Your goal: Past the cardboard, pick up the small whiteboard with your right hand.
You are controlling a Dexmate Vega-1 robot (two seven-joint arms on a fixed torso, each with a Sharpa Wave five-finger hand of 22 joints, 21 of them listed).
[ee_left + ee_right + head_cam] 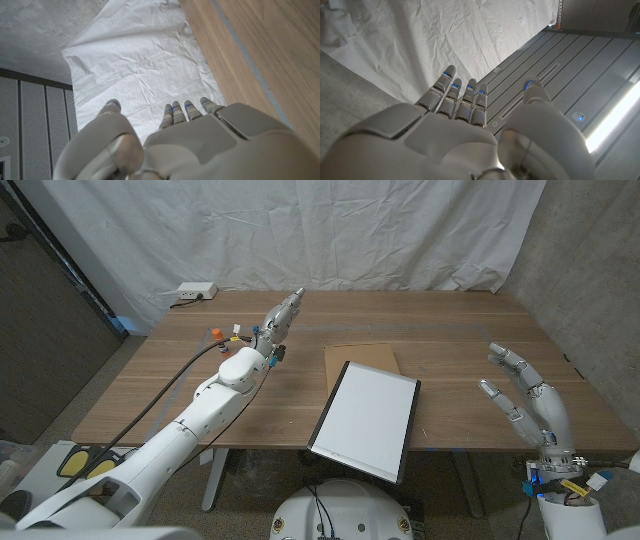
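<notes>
The small whiteboard (367, 418), white with a black frame, lies on the wooden table (450, 340) near its front edge, its near corner hanging over. Its far end overlaps a flat brown cardboard sheet (362, 358). My right hand (525, 398) is raised at the table's front right, fingers spread, holding nothing, well to the right of the whiteboard. In the right wrist view the right hand (470, 135) points up toward the ceiling and curtain. My left hand (282, 315) reaches over the table's far left part, fingers extended, empty. The left hand (175, 145) faces the white curtain.
A white power strip (194, 292) sits at the table's far left corner. Small coloured connectors (232, 333) and a black cable run along my left arm. A white curtain (300, 230) hangs behind the table. A yellow object (85, 465) lies on the floor at the left.
</notes>
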